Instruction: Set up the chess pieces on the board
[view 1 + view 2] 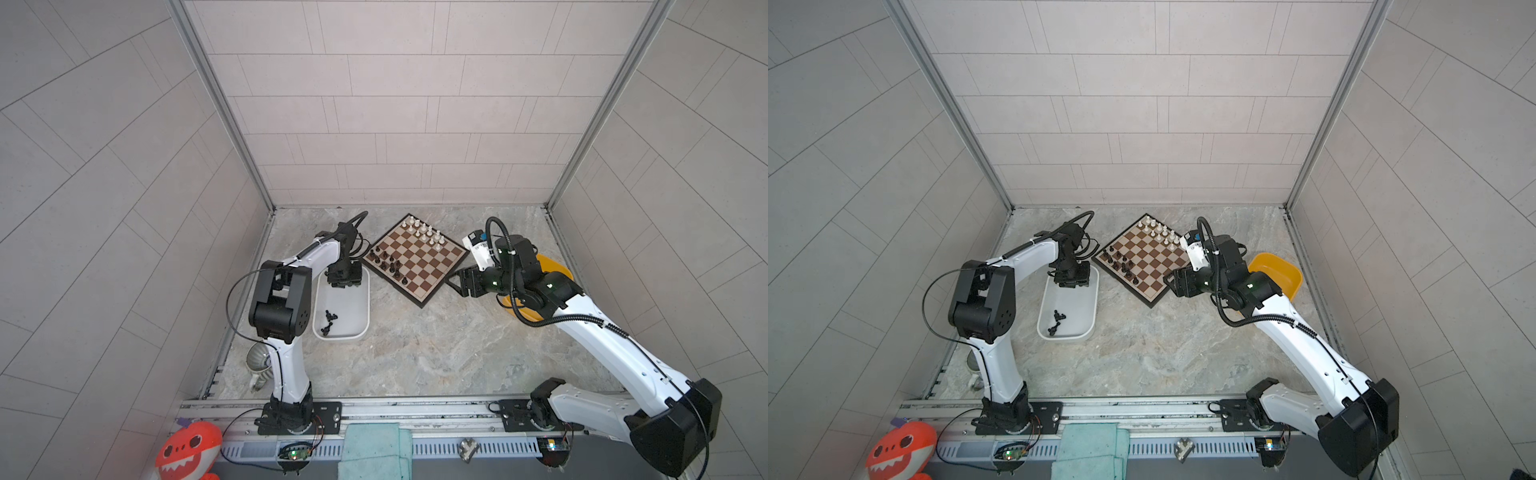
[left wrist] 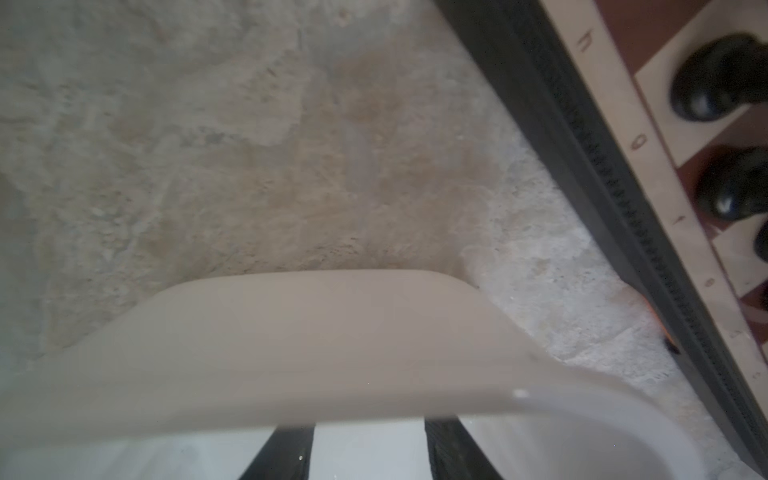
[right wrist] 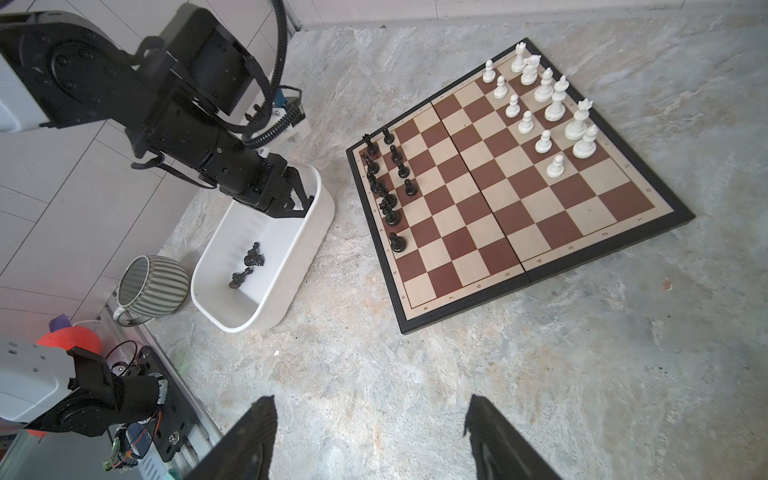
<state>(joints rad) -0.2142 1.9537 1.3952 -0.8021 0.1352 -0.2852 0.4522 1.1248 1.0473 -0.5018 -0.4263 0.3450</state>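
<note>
My left claw (image 3: 300,192) hangs over the far end of the white tub (image 1: 366,309), pointing down into it. Its fingers (image 2: 277,451) stand part-way apart with a plain gap between them. I see nothing held there, though the tub's rim hides the tips in the left wrist view. My right claw (image 3: 370,401) hovers above the bare table (image 3: 415,365), just beside the board's near right edge, its fingers (image 3: 254,436) spread wide and holding nothing. At the far left a ribbed grey mug (image 3: 153,286) sits by the base of my left arm, close to the tub's near end. The board (image 3: 519,208) lies flat at the back middle of the table, turned corner-on like a diamond. It lies between my two claws, near the white tub but apart from it. Black pieces (image 3: 390,216) stand in two uneven rows along the board edge nearest my left claw. White pieces (image 3: 556,104) stand in two rows along the opposite edge. Inside the white tub a few loose pieces (image 3: 254,253), all black, lie on their sides near its near end, toward the left side. A yellow tub (image 1: 1277,272) sits right of the board, partly hidden behind my right arm. I cannot tell what it holds.
</note>
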